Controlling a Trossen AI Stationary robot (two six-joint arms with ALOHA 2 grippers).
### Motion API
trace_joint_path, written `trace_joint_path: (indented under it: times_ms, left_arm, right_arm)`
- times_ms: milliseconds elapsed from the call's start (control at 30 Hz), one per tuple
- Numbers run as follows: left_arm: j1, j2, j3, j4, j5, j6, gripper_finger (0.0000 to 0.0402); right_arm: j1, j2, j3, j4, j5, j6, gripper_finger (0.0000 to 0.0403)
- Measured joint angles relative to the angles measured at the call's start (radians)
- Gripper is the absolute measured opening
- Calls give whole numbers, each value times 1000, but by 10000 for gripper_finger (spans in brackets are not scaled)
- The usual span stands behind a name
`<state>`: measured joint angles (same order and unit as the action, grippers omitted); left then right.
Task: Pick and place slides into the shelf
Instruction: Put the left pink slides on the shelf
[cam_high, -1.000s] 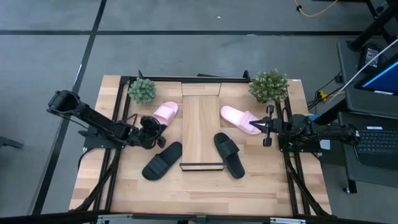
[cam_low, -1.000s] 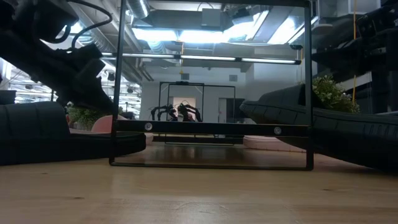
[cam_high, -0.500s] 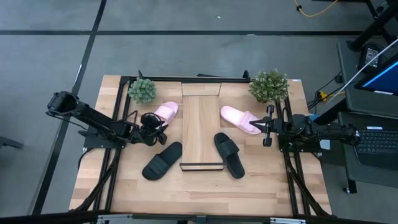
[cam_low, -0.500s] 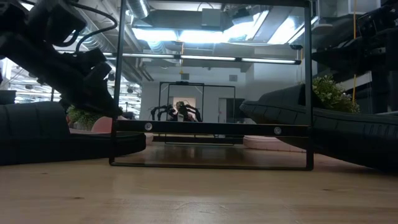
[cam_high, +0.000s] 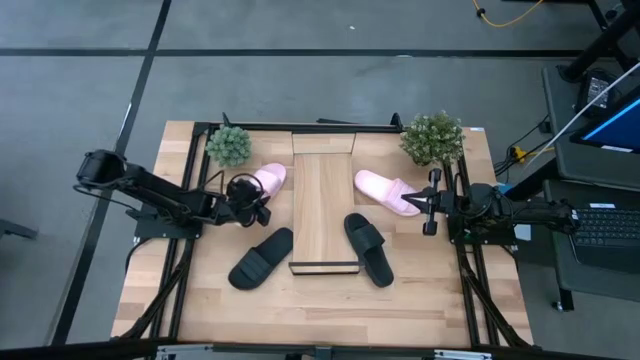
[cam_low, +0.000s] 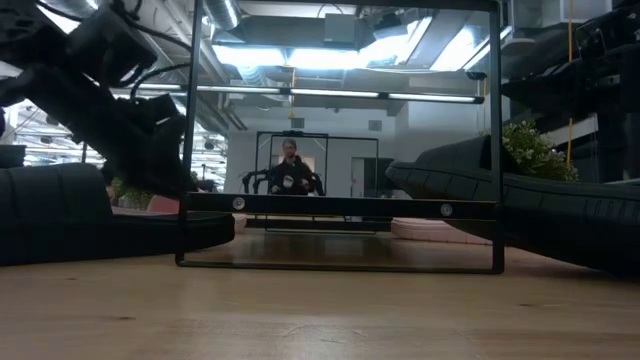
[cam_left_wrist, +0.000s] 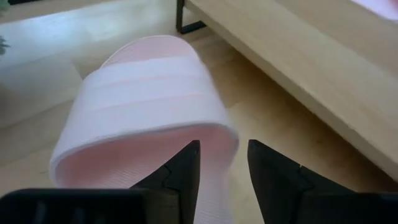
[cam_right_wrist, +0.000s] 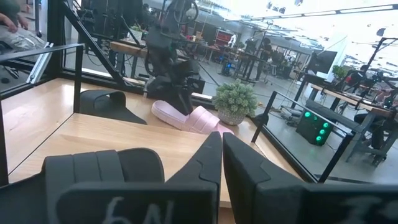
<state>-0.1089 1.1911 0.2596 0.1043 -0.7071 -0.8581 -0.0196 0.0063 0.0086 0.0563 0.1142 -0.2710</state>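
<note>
**Left hand spreads its fingers at the pink slide's strap**

My left hand (cam_high: 247, 196), at centre-left of the overhead frame, has moved only slightly over the last second and widened its fingers on the way. It now sits at the heel end of the left pale pink slide (cam_high: 266, 180). In my wrist view the two dark fingers (cam_left_wrist: 180, 174) stand parted, one on either side of the strap's edge, not clamped on it; I judge the grasp is lined up but not yet made. Nothing has been placed: the shelf (cam_high: 323, 210), the long light-wood board running down the middle of the bench (cam_high: 330, 310), carries no slide. The second pink slide (cam_high: 387, 192) lies right of the shelf, with the other black slide (cam_high: 369, 249) below it.

My left arm reaches in low from the frame's left edge, wrist tipped down toward the bench. My right hand (cam_high: 428, 207) waits at centre-right with fingers pressed together, empty.
</note>
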Motion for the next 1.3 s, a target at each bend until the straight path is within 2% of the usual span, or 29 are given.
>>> trace_joint_path:
  times_ms: [467,733,900,1033,1233,1300]
  left_arm:
    - [59,156,0,177,41,1,126]
    - [71,164,0,198,35,4,126]
    - [70,164,0,209,-20,9,123]
    - [70,164,0,211,-33,44,96]
    - [70,164,0,211,-32,56,14]
    - [70,164,0,211,-33,58,12]
  right_arm:
    - [0,0,0,6,0,0,19]
    - [0,0,0,6,0,-1,19]
    - [0,0,0,6,0,-3,19]
    - [0,0,0,6,0,-3,19]
    - [0,0,0,6,0,-3,19]
    - [0,0,0,6,0,-4,19]
